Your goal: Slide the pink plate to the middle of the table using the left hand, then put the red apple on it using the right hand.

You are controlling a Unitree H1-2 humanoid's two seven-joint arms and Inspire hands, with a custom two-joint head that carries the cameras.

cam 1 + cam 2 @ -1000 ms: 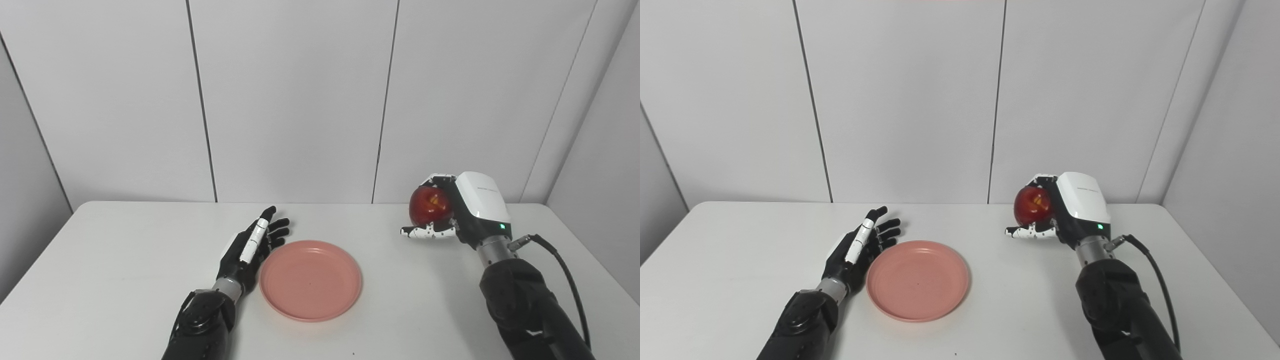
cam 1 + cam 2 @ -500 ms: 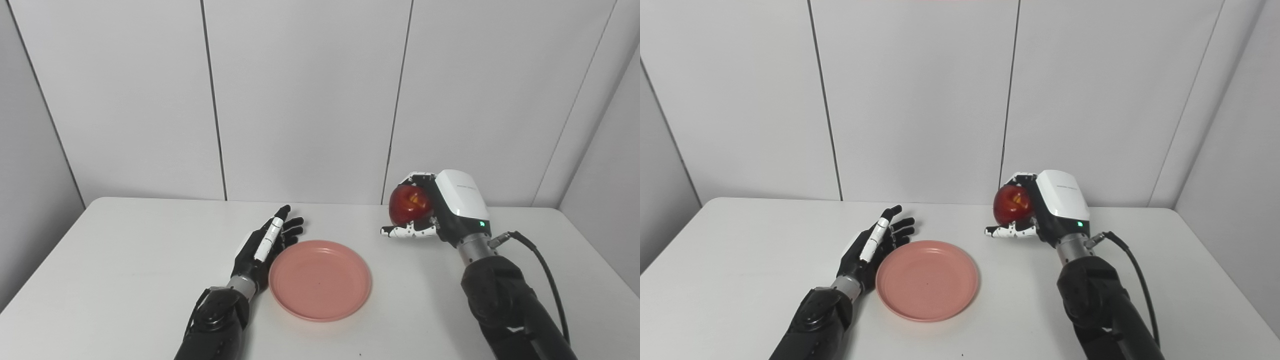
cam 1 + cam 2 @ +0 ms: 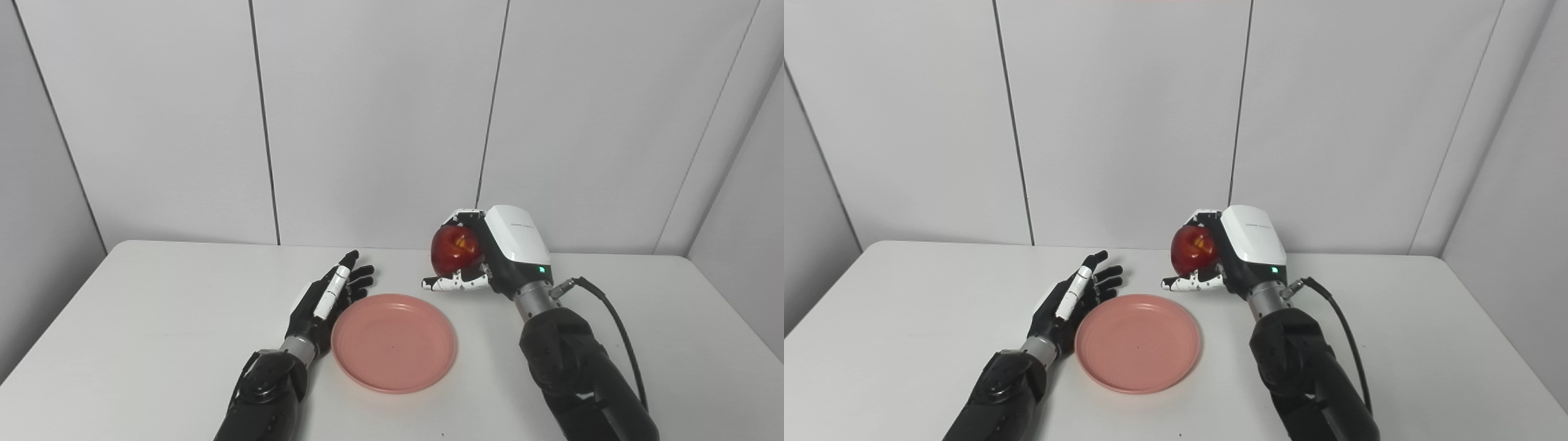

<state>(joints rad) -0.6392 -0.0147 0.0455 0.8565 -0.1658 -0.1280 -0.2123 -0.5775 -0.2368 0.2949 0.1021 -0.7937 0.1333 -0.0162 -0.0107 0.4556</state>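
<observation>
Left eye view: right hand (image 3: 490, 257) grips red apple (image 3: 454, 250); lettering unreadable.

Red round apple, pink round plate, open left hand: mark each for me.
red round apple (image 3: 452, 251): left eye view, its front skin.
pink round plate (image 3: 367, 380): left eye view, its near rim.
left hand (image 3: 1067, 301): right eye view, its palm.

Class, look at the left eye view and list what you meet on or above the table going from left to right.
left hand → pink plate → red apple → right hand, which holds the apple.
</observation>
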